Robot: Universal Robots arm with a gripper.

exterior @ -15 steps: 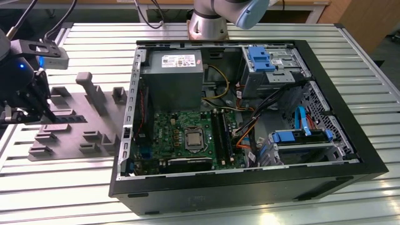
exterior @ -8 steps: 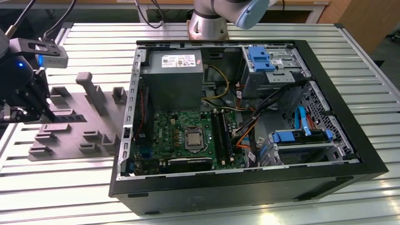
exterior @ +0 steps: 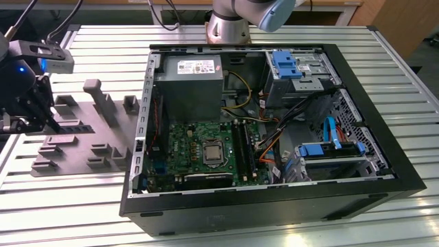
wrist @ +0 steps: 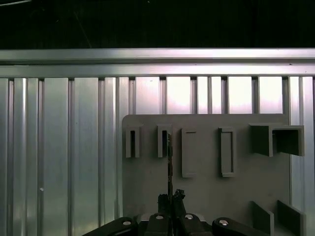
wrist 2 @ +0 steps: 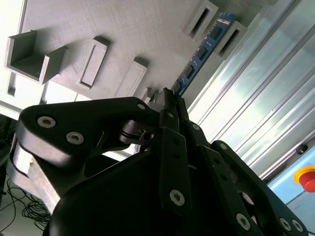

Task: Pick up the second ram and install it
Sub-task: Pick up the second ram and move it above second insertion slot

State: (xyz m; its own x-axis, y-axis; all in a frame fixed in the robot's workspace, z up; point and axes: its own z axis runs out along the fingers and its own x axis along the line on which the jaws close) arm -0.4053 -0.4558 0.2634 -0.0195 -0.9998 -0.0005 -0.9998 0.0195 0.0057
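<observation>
The gripper (wrist 2: pixel 167 96) jaws sit clenched on the near end of the second ram (wrist 2: pixel 199 54) — stick on edge over the grey fixture plate (wrist: pixel 211 196), far end beside a slotted holder (wrist 2: pixel 231 34). Contact point hidden behind finger links.

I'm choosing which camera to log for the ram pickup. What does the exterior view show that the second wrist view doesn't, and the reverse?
Exterior view: the open computer case with its green motherboard.
Second wrist view: the second ram, blue, its near end clamped in the gripper, and a red button.
Both: the gripper, the grey holder plate and the ribbed metal table.
</observation>
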